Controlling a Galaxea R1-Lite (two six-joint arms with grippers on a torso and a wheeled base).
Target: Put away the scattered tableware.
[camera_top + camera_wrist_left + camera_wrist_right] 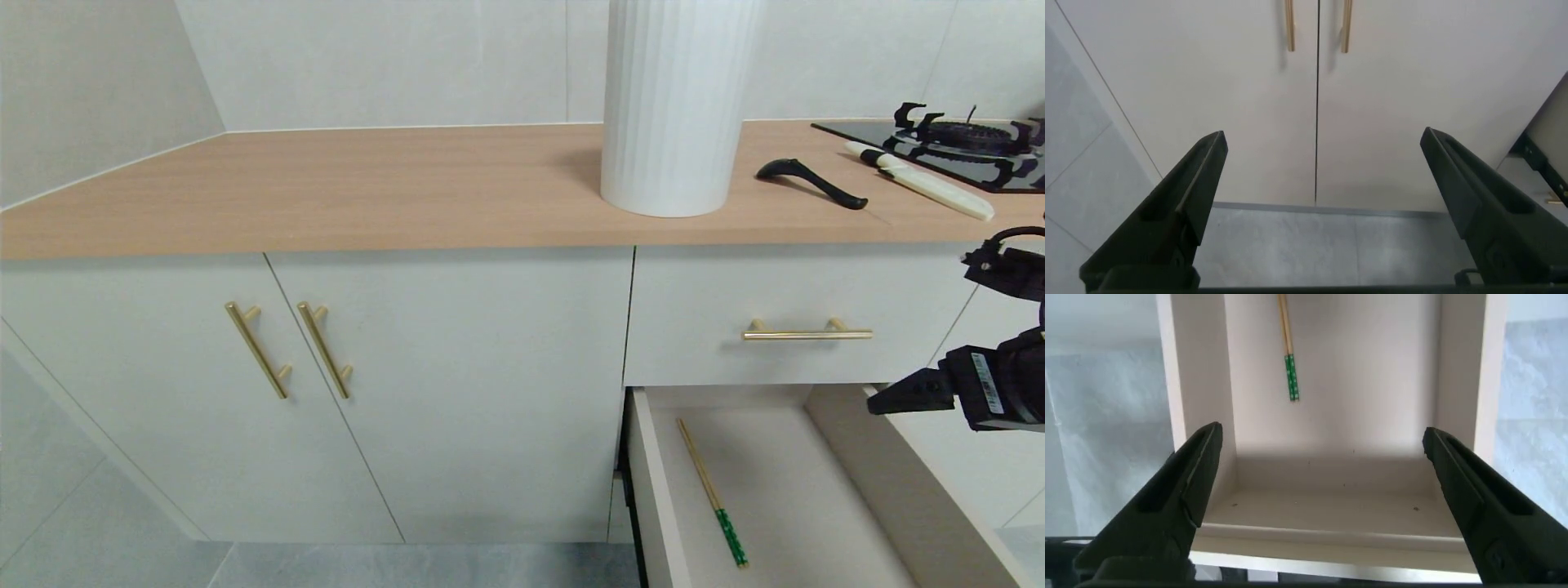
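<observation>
— Since you're watching the feeds too, where would you put us in the job?

— Partway, I'd say. The chopsticks (pixel 712 492) lie flat on the floor of the open lower drawer (pixel 645 465), near its left wall, green ends toward the front. On the counter (pixel 326 188) I count two more pieces. A black-handled utensil (pixel 810 182) sits just right of the tall white canister (pixel 671 106). A knife (pixel 918 180) lies beyond it, its far end at the edge of the hob (pixel 963 139).

— And your arms?

— My right gripper (pixel 1323 433) hovers above the open drawer's front end, spread wide with nothing in it. My left gripper (pixel 1323 137) sits low in front of the cupboard doors (pixel 1316 98), also spread and empty.

— So what's next?

— I reckon the black utensil. I need to raise that arm past the shut upper drawer (pixel 784 294) and the counter's lip, then come down on the handle from above. The wrist has to turn so the gripper straddles the handle across its length. It's thin and lies flat, so I'll have to close right at the surface. The knife I'd leave for afterwards and take by its handle, which looks to be at the hob end.
</observation>
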